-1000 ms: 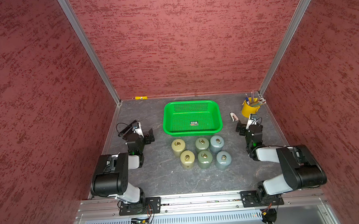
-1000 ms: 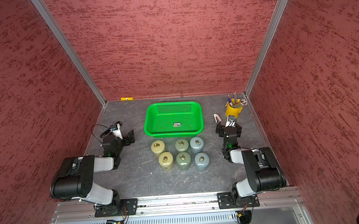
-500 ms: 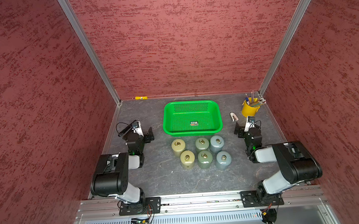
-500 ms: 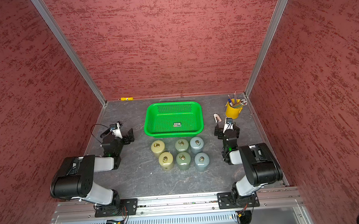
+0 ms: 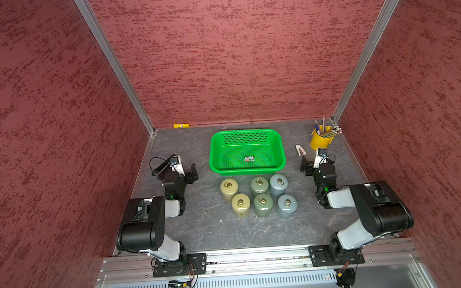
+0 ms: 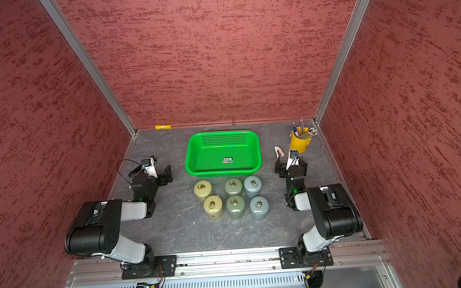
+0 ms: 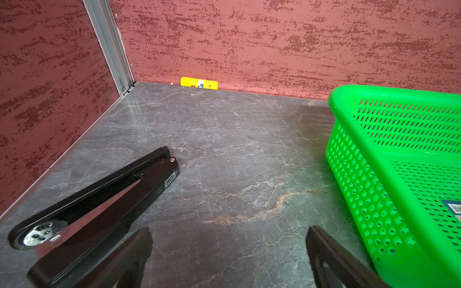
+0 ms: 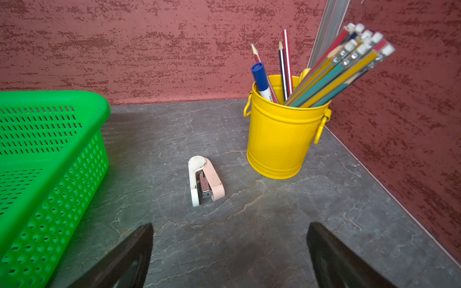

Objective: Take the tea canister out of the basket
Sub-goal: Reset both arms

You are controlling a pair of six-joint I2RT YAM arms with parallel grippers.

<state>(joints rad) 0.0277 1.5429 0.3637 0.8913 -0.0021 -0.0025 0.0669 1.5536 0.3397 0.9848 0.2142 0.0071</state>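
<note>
Both top views: basket toward 12 o'clock on the tabletop, empty but for a small sticker. Six tea canisters upright just outside it at its 6 o'clock, in two rows of three, close together, some perhaps touching. Nothing left to lift out, by this reading. Look like small rigid tins, probably light, with smooth rounded sides that could slip. Carry a ring on each lid, likely too small to trust. Best taken across the body from above, outer ones first, given the narrow gaps between neighbours. At 9 o'clock the left hand, at 3 o'clock the right hand, both low, fingers spread, holding nothing. Flat dark marbled surface, bare at 6 o'clock of the rows. Red textured walls on three sides.

Left wrist view: left hand with fingers apart over bare tabletop, the mesh wall of the basket just beside one finger. Long black lever tool beside the other, a yellow tube against the rear wall. No canister here.

Right wrist view: right hand likewise apart and empty. Small pink-and-white stapler between the basket and the yellow pencil bucket.
</note>
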